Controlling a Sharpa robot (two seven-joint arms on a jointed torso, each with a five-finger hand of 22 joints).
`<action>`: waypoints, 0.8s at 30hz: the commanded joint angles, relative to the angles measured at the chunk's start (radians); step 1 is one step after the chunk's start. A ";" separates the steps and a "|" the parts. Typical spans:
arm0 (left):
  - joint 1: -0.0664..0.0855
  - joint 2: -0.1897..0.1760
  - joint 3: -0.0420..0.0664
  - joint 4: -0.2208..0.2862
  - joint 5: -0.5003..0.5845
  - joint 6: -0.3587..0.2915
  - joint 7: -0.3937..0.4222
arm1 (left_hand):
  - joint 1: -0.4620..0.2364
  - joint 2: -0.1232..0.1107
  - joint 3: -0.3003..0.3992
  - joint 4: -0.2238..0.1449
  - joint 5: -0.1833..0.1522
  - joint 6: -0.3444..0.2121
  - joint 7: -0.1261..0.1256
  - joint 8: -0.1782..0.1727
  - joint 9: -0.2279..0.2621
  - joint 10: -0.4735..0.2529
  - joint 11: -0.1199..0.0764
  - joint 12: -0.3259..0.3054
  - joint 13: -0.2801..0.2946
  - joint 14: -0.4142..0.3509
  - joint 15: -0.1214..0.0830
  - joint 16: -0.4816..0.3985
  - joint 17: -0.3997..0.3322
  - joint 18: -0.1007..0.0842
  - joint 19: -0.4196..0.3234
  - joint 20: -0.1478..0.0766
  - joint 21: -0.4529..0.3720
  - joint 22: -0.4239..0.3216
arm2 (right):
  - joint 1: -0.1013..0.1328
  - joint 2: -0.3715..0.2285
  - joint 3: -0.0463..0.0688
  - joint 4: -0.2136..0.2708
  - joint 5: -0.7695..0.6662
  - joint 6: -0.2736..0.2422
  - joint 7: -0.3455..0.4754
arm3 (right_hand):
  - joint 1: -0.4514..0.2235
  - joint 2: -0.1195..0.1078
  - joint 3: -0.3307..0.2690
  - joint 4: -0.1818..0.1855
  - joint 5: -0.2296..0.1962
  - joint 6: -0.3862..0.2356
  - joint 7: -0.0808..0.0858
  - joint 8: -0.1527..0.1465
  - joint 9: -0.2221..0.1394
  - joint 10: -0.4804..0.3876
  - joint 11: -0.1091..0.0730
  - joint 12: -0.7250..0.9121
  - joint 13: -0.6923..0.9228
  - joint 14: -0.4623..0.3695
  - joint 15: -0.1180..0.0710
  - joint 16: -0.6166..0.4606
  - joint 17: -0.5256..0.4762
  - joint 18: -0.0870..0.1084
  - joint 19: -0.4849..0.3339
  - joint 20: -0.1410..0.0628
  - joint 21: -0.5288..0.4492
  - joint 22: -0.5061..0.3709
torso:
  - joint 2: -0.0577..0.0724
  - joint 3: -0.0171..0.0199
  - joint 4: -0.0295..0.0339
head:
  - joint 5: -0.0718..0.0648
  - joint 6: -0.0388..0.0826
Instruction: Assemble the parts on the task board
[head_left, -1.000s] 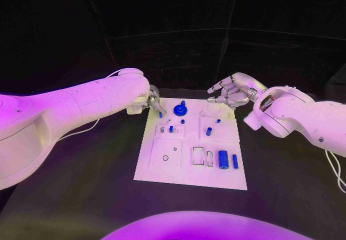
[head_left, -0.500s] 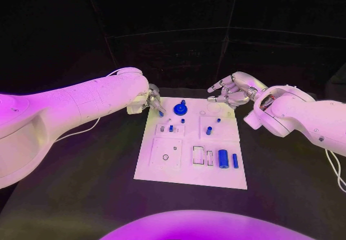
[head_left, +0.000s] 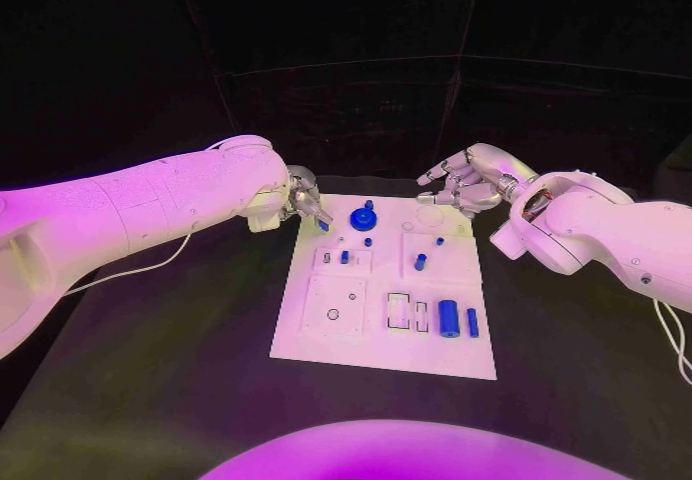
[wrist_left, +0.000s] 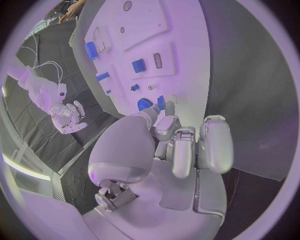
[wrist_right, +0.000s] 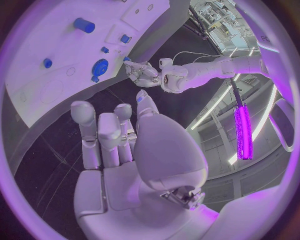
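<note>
Your left hand (head_left: 303, 200) sits at the far left corner of the task board (head_left: 339, 330), fingers curled down together toward the board's edge. From the left wrist view, the fingertips (wrist_left: 167, 121) close in right beside a small blue part (wrist_left: 161, 103) at that corner, but you cannot tell whether the hand actually holds it or only touches it.

Just beyond those fingertips, toward the middle of the board's far end, stands the round blue knob (head_left: 361, 217), and near it a small blue peg (head_left: 366, 242). Closer to you from the left hand, one short blue pin sits in a raised white block.

Your right hand (head_left: 464, 182) hangs above the table off the board's far right corner, fingers apart and loosely curved, with nothing in them; the right wrist view shows the same open spread (wrist_right: 119, 130) over the dark table, apart from the board. Under and just inside that hand lies a round recess (head_left: 428, 214) in the board, and a little nearer to you an upright blue pin (head_left: 418, 262).

Well away from both hands, in the near right part of the board, a thick blue cylinder (head_left: 449, 318) lies beside a slim blue bar (head_left: 472, 321), with rectangular slots (head_left: 397, 311) just to their left.
</note>
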 joint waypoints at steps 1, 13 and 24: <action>0.003 -0.023 0.000 0.046 0.015 -0.059 -0.018 | -0.011 -0.001 0.104 -0.091 0.002 -0.002 -0.004 0.005 0.003 0.004 -0.004 -0.004 -0.001 0.106 -0.006 0.003 0.264 0.006 -0.003 -0.006 -0.006 0.001 | 0.002 -0.003 0.001 0.004 0.002 -0.001 0.002 | 0.000 0.009 -0.001 0.007 0.005 -0.007 -0.001 0.006 0.001 -0.004 0.000 -0.001 -0.002 0.004 0.000 -0.005 -0.001 0.009 -0.005 0.001 -0.005 -0.001 | -0.002 0.0000 0.0012 | 0.001 -0.002; -0.009 -0.116 -0.002 0.202 -0.004 -0.105 -0.021 | -0.021 -0.026 0.136 -0.107 0.002 -0.002 -0.007 0.016 0.007 0.008 -0.006 -0.003 -0.002 0.106 -0.007 0.003 0.264 0.006 -0.001 -0.006 -0.004 0.004 | 0.002 -0.008 0.001 0.006 0.003 0.000 0.002 | -0.002 0.011 -0.002 0.010 0.006 -0.007 -0.001 0.007 0.001 -0.005 0.001 0.000 -0.002 0.004 0.001 -0.005 0.000 0.009 -0.006 0.002 -0.006 -0.002 | 0.000 -0.0011 -0.0001 | 0.007 -0.001; -0.034 -0.143 -0.003 0.251 -0.014 -0.139 -0.014 | -0.019 -0.039 0.142 -0.115 0.001 -0.001 -0.009 0.019 0.008 0.008 -0.008 -0.005 -0.006 0.106 -0.008 0.003 0.264 0.005 0.000 -0.007 -0.003 0.006 | 0.002 -0.011 0.001 0.008 0.004 0.003 0.003 | 0.000 0.010 -0.003 0.009 0.006 -0.007 -0.001 0.007 0.001 -0.005 0.000 0.000 -0.002 0.004 0.001 -0.006 0.000 0.009 -0.005 0.002 -0.006 -0.002 | 0.002 -0.0016 -0.0031 | 0.016 -0.002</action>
